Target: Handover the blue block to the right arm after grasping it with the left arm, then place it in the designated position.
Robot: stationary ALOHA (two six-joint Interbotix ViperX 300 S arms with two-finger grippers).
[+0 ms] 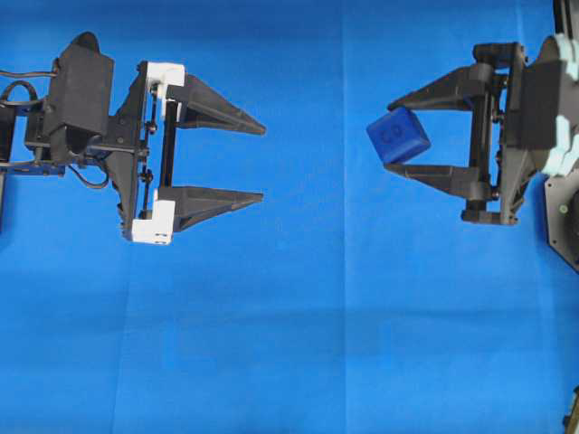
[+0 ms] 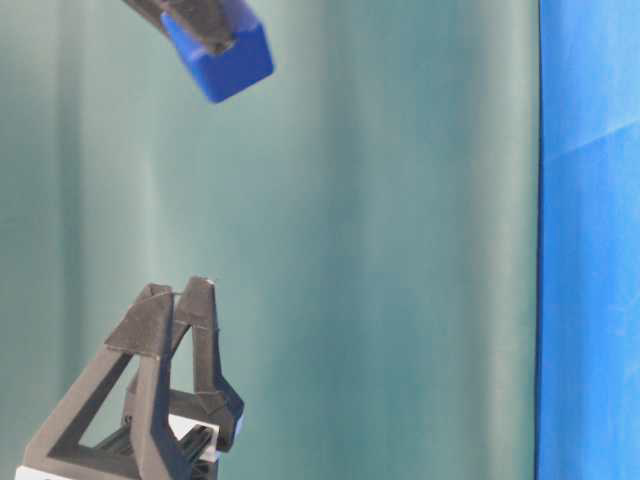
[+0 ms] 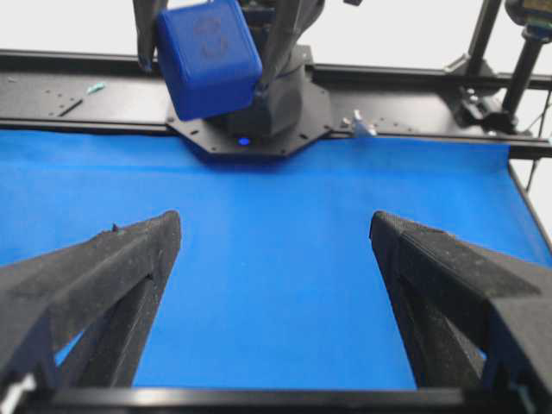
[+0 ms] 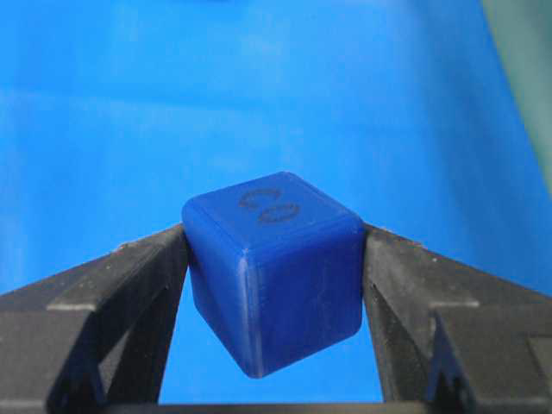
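Observation:
The blue block (image 1: 398, 136) hangs above the cloth, pinched between the two black fingers of my right gripper (image 1: 394, 137) at the right of the overhead view. In the right wrist view the blue block (image 4: 272, 267) fills the gap at the tips of my right gripper (image 4: 274, 250), ring marks facing up. My left gripper (image 1: 262, 163), with white brackets, stands wide open on the left, well apart from the block, nothing between its fingers. From the left wrist view, the blue block (image 3: 207, 56) shows high ahead, beyond my left gripper (image 3: 276, 224).
Blue cloth (image 1: 298, 344) covers the table. The right arm's base (image 3: 259, 121) and a black frame rail (image 3: 414, 103) stand at the far edge. A teal backdrop (image 2: 400, 250) is behind in the table-level view.

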